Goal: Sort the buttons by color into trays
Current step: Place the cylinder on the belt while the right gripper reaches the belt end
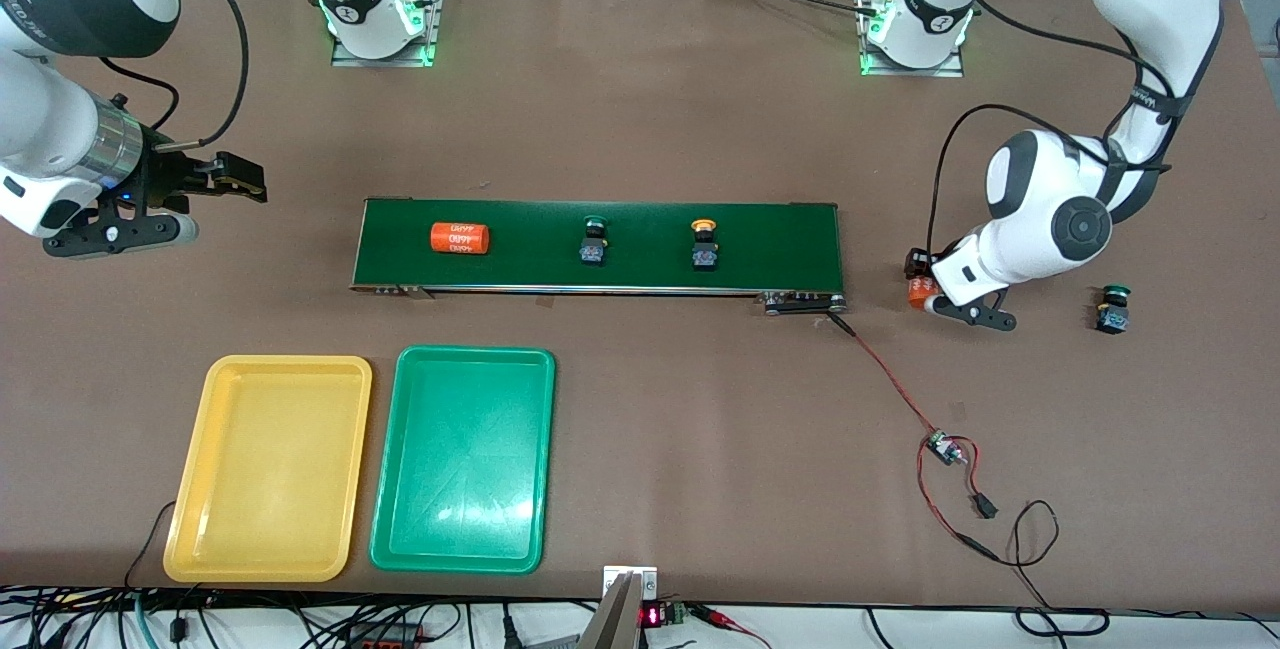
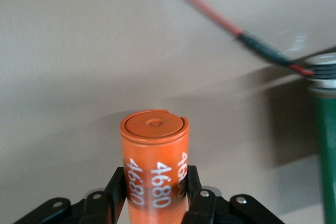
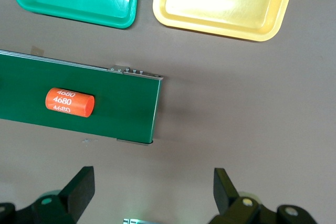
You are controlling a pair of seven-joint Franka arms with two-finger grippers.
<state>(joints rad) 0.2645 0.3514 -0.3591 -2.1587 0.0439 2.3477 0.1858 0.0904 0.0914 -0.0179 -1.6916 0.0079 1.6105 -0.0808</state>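
Two buttons stand on the dark-green belt (image 1: 780,239): one green-capped (image 1: 594,239), one yellow-capped (image 1: 705,244). Another green button (image 1: 1113,309) sits on the table at the left arm's end. The yellow tray (image 1: 268,469) and green tray (image 1: 463,459) lie side by side nearer the front camera, both bare. My left gripper (image 1: 926,287) is low beside the belt's end, shut on an orange cylinder (image 2: 155,156) marked 4680, with a finger pressed on each side. My right gripper (image 3: 154,190) hangs open over the table off the belt's other end, holding nothing.
A second orange cylinder (image 1: 459,237) lies on the belt toward the right arm's end. A red wire (image 1: 890,379) runs from the belt's end to a small circuit board (image 1: 940,446) and loose cable on the table.
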